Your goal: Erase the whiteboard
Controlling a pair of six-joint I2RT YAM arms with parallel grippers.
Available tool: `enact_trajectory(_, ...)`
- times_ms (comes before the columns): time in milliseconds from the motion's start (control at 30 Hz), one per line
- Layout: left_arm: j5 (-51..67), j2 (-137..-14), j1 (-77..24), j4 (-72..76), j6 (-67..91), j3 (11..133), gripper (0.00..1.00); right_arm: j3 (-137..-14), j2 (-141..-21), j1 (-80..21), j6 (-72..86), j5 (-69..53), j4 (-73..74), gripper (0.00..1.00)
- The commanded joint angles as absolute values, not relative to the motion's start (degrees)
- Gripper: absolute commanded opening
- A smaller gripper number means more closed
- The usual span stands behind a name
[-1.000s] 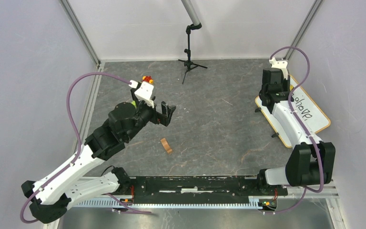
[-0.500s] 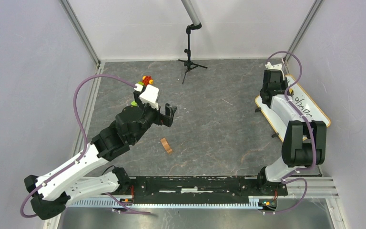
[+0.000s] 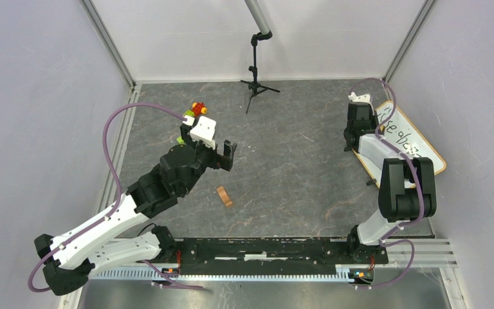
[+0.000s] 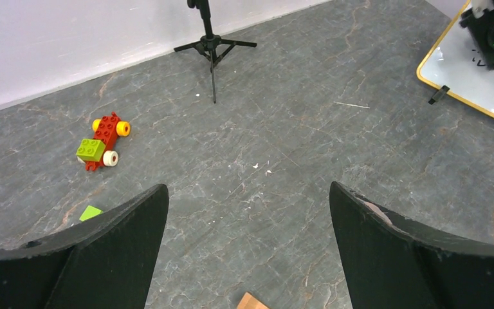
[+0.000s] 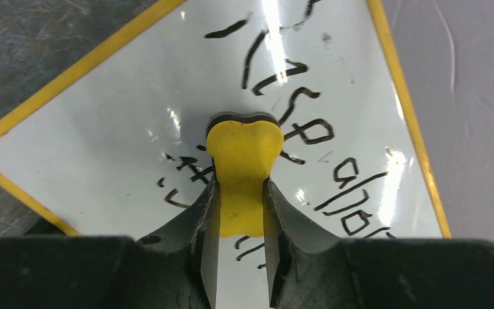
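Note:
The whiteboard (image 3: 424, 154) lies at the right edge of the table, tan-framed, with dark handwriting on it. In the right wrist view the whiteboard (image 5: 135, 148) fills the frame, its writing to the right of and below the tool. My right gripper (image 5: 241, 187) is shut on a yellow eraser (image 5: 241, 151) whose dark underside is above the board near its far left corner. From above, the right gripper (image 3: 359, 129) stands over that corner. My left gripper (image 3: 227, 154) is open and empty above mid-table; it also shows in the left wrist view (image 4: 247, 193).
A red, yellow and green toy car (image 3: 197, 107) sits at the back left. A green piece (image 4: 91, 212) lies near it. A small wooden block (image 3: 224, 196) lies below the left gripper. A black tripod stand (image 3: 255, 77) is at the back centre. Walls enclose the table.
My right gripper has come down with the eraser over the board's far left corner. The left arm has shifted slightly right.

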State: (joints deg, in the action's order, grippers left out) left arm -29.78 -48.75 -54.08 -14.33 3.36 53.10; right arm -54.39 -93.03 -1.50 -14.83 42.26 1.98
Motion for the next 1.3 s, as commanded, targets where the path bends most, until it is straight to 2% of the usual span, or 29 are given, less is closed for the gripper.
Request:
enact_trajectory(0,-31.8,-48.4,-54.4,-10.8,1.3,53.1,1.00,-52.8,-97.3,-4.1,-13.0,38.8,0.5,0.23)
enact_trajectory(333,-32.6,-48.6,-54.3,-10.5,0.6,52.8,1.00,-58.4,-99.7,-5.2,-11.0,40.8,1.9,0.22)
enact_trajectory(700,-31.9,-48.1,-54.3,-10.5,1.1,52.8,1.00,-55.5,-92.4,-1.2,-13.4,48.8,1.8,0.22)
enact_trajectory(1000,-31.8,-48.1,-54.4,-10.4,1.4,52.6,1.00,-51.8,-94.1,-1.7,-12.8,45.7,0.5,0.22)
enact_trajectory(1267,-31.8,-48.4,-54.4,-10.4,1.5,52.6,1.00,-50.9,-98.1,-7.8,-14.2,40.1,-3.2,0.22)
